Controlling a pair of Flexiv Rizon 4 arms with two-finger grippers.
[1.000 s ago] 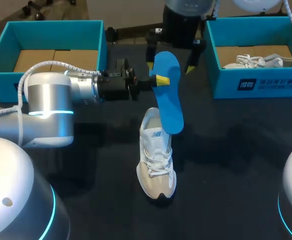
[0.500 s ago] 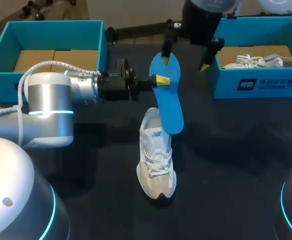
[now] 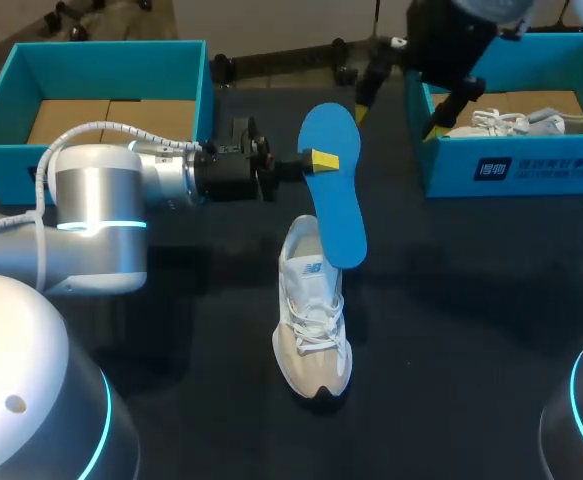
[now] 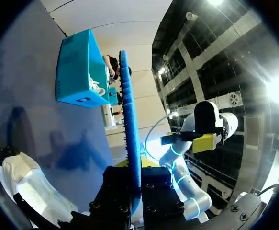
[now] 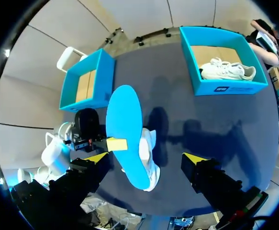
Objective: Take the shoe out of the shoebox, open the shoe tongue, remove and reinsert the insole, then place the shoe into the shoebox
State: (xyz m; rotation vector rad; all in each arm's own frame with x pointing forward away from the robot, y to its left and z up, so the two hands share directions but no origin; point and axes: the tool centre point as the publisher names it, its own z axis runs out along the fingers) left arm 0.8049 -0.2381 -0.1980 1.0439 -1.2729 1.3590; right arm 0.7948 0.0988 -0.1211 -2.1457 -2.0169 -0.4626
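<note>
A white and beige shoe [image 3: 313, 320] stands upright on the table [image 3: 471, 300], toe toward the robot. The blue insole [image 3: 333, 200] hangs on edge over its heel opening, pinched in the left end effector [image 3: 319, 160]. At the far side, the left shoebox [image 3: 91, 52] shows its cardboard floor and the right shoebox [image 3: 531, 168] holds a second white shoe [image 3: 506, 123].

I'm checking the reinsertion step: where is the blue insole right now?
In the head view, the blue insole hangs mid-table, pinched by the left gripper, its lower end over the heel end of the white shoe.
</note>
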